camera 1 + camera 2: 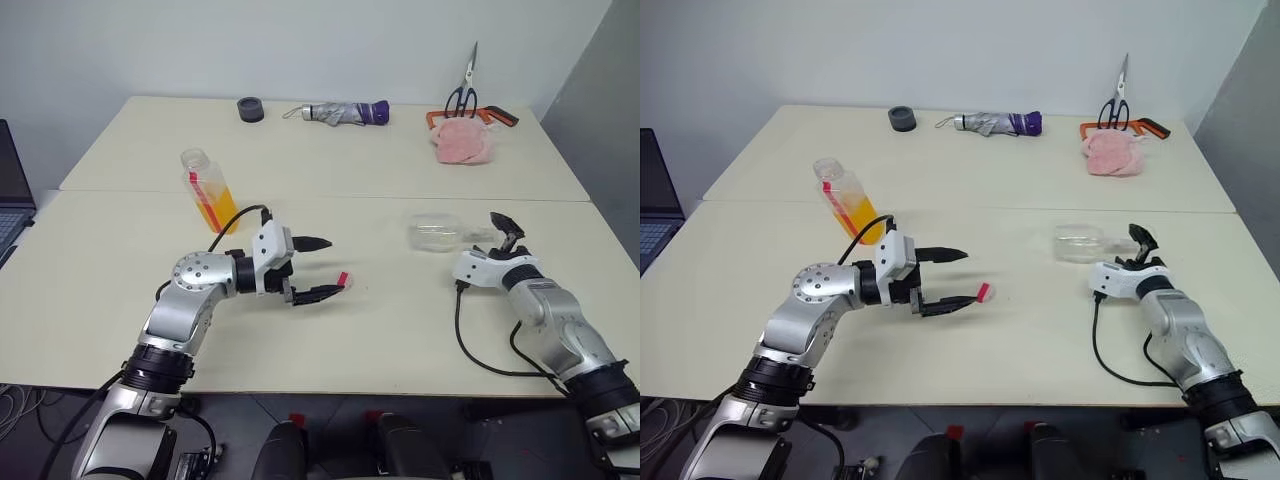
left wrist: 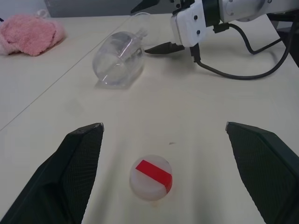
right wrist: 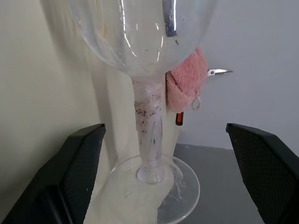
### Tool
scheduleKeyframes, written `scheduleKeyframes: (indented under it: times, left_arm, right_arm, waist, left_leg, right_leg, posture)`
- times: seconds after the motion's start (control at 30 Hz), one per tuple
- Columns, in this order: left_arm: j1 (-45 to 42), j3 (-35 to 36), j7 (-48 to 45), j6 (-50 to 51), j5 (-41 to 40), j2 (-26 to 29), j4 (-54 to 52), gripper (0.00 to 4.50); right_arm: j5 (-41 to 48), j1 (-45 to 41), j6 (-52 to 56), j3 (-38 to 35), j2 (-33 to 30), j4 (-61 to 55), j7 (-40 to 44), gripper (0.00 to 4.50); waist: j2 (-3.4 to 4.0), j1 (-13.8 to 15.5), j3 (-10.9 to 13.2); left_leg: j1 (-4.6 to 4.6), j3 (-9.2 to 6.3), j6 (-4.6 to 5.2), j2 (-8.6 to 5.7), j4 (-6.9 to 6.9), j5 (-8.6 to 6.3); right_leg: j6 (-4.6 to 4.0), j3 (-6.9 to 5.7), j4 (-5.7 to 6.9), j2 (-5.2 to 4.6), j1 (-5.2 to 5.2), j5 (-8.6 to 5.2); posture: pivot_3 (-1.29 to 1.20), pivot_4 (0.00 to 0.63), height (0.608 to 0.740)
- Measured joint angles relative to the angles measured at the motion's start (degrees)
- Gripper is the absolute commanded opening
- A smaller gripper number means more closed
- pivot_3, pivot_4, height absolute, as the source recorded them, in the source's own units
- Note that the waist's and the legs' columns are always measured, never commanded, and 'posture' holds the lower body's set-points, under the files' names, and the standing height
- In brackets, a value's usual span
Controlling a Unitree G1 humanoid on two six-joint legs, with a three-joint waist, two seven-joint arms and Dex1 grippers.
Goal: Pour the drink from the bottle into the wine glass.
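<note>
Head views first: the bottle (image 1: 209, 189) stands upright on the pale counter (image 1: 330, 330), uncapped, with the orange drink (image 1: 217, 214) filling its lower part. Its cap (image 1: 343, 279) lies on the counter just beside the tips of the left claw (image 1: 322, 268), which is spread wide and grasps nothing. Further right, the wine glass (image 1: 441, 234) lies on its side, empty. The right claw (image 1: 505, 232) sits at its foot end, released and wide, not gripping it. At the far edge are a dark roll (image 1: 250, 109), a folded umbrella (image 1: 345, 112), scissors (image 1: 464, 92) and a pink cloth (image 1: 464, 143).

Left wrist view: the cap (image 2: 151, 177), white with a red stripe, lies between the two black fingers (image 2: 63, 175), apart from both. Beyond it the toppled wine glass (image 2: 118, 63) and the right claw (image 2: 150, 29) are seen.

Right wrist view: the stem and round foot of the wine glass (image 3: 148, 114) lie between the spread fingers (image 3: 72, 175), touching neither.
</note>
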Motion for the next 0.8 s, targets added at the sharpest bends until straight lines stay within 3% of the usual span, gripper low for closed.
scheduleKeyframes:
  times: [0.13, 0.53, 0.7, 0.8]
  left_arm:
    - [0.3, 0.0, -0.8, -2.0, 0.5, -0.5, 2.4, 4.49]
    - [0.9, 0.0, -0.1, -0.8, 1.0, -1.1, 1.2, 4.50]
    - [3.6, 1.2, 2.9, 4.3, 0.0, -1.1, -3.6, 4.50]
    - [6.7, 2.8, 4.7, 7.7, -1.0, 0.0, -7.2, 4.50]
  right_arm:
    - [-1.2, -3.7, -0.6, 1.2, 1.1, 4.9, -1.3, 4.41]
    - [-2.1, -7.5, -1.9, 3.1, 3.1, 11.7, -3.6, 0.21]
    - [-0.3, -6.9, -2.6, 2.2, 3.7, 9.8, -3.6, 0.13]
    - [5.9, -5.5, -3.4, -0.5, 8.2, 4.0, -2.2, 0.13]
  waist:
    - [0.00, 0.0, 0.0]
    - [0.00, -0.1, 0.0]
    - [-0.01, -0.2, 0.0]
    - [0.00, -0.8, 0.0]
  left_leg:
    - [0.01, 0.00, 0.00, 0.00, 0.02, 0.00]
    - [0.03, 0.00, 0.00, 0.00, 0.04, 0.00]
    - [0.06, 0.00, 0.00, 0.02, 0.03, 0.00]
    - [0.06, -0.03, 0.00, 0.08, 0.00, 0.00]
  right_leg:
    - [0.00, -0.01, 0.04, 0.00, 0.00, 0.00]
    - [-0.01, 0.02, 0.09, -0.01, 0.00, 0.01]
    - [-0.01, 0.05, 0.17, 0.00, -0.02, 0.00]
    - [-0.05, 0.07, 0.24, 0.03, -0.05, -0.02]
  posture:
    - [0.00, 0.150, 0.740]
    - [0.00, 0.150, 0.740]
    - [0.00, 0.150, 0.740]
    - [0.00, 0.150, 0.740]
